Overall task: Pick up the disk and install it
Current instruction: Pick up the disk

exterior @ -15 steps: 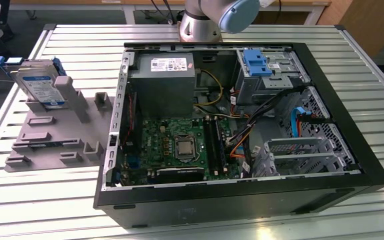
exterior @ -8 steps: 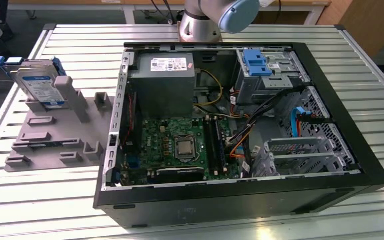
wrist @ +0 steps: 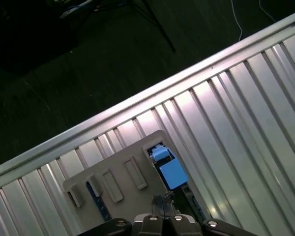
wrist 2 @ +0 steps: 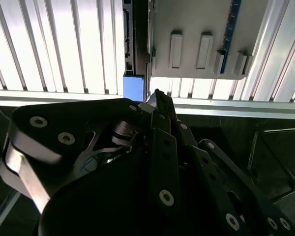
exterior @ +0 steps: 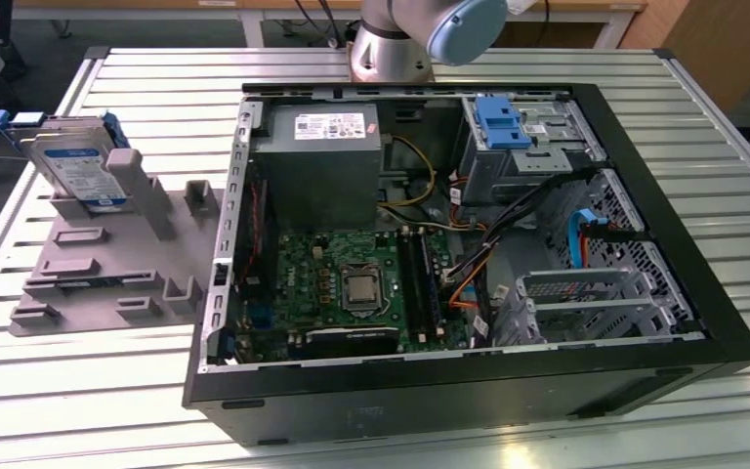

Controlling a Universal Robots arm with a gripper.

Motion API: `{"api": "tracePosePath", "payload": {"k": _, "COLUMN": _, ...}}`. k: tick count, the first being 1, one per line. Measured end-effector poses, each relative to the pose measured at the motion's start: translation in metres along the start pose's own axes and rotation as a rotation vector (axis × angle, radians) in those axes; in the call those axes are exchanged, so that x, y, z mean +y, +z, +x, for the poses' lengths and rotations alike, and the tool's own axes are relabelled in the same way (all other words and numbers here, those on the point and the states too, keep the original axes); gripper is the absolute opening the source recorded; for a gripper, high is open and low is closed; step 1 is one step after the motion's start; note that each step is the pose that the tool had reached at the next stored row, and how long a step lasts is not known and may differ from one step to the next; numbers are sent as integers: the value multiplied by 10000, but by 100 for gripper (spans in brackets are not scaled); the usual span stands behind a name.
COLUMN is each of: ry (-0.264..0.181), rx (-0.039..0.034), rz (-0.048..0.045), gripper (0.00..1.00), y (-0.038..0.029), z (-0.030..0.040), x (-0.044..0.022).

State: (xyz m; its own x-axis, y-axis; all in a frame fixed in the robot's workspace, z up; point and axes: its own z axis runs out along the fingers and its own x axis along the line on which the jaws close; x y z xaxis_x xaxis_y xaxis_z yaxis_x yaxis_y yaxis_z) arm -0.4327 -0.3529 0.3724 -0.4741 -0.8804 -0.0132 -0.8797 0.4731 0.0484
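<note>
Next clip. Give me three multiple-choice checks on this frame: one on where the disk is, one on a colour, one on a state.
1. Where is the disk?
A) standing in the grey fixture, at the exterior view's left of the computer case
B) in the case's drive bay
C) on top of the power supply

2. What colour is the disk's carrier bracket?
A) red
B) green
C) blue

3. The computer case is:
A) open
B) closed by a side panel
C) upside down

Answers:
1 A: it stands in the fixture, outside the case.
2 C: blue edges frame the drive.
3 A: the motherboard lies in plain view.
</note>
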Motion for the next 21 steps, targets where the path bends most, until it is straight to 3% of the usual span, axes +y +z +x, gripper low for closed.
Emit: {"api": "tracePosePath", "payload": {"k": 21, "ry": -1650, "rx": 80, "rz": -21, "gripper": 11, "y": 1, "z": 0, "x": 0}}
